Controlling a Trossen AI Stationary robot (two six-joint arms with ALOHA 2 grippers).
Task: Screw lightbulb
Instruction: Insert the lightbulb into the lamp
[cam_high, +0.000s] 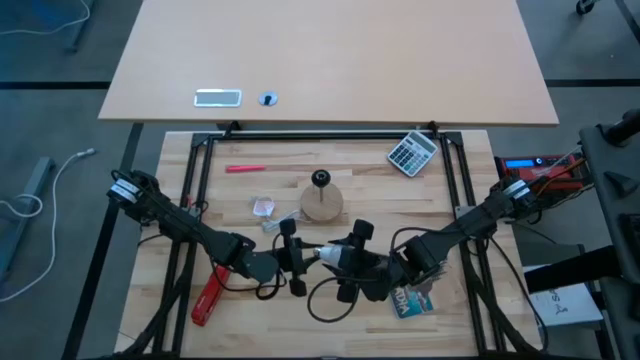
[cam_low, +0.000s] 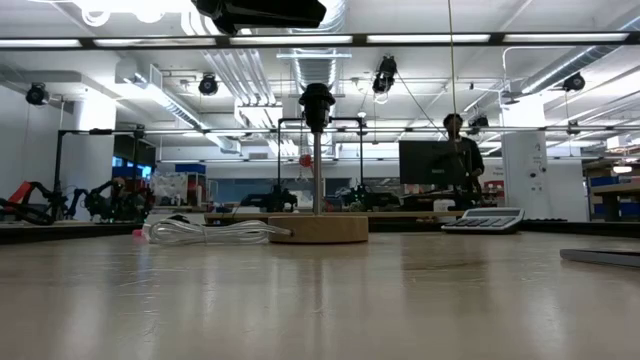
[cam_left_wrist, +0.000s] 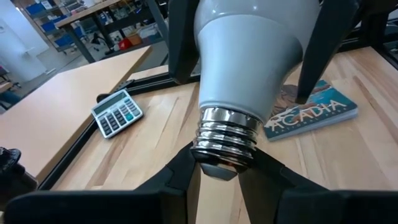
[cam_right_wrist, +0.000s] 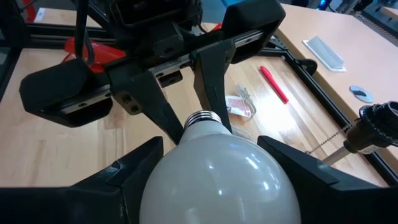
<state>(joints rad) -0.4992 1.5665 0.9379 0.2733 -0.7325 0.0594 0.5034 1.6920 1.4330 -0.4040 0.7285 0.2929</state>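
The white lightbulb (cam_high: 324, 254) hangs level above the near middle of the table, its silvery screw base (cam_left_wrist: 225, 140) pointing toward the table's left. My right gripper (cam_right_wrist: 211, 180) is shut on its round head. My left gripper (cam_left_wrist: 225, 171) comes from the left and is shut on the base. The round wooden disc with its black upright socket (cam_high: 321, 198) stands on the table just beyond them, and also shows in the low view (cam_low: 317, 110). My left gripper pinches the tip of the screw base (cam_left_wrist: 211, 163) between its two fingers (cam_right_wrist: 163, 115), only at their free ends. The fingers come nearly level from the table's left, along the bulb's axis. My right gripper holds the bulb's round head (cam_right_wrist: 205, 168) between its two fingers (cam_left_wrist: 320, 56), one on each side, coming from the table's right and slanting a little down. The bulb is lifted clear of the table and lies level.
A calculator (cam_high: 412, 153) lies at the far right, a red pen (cam_high: 245, 168) at the far left, and a clear wrapper (cam_high: 263, 206) beside the disc. A red tool (cam_high: 208, 297) lies at the near left, and a book (cam_high: 412, 300) under the right arm.
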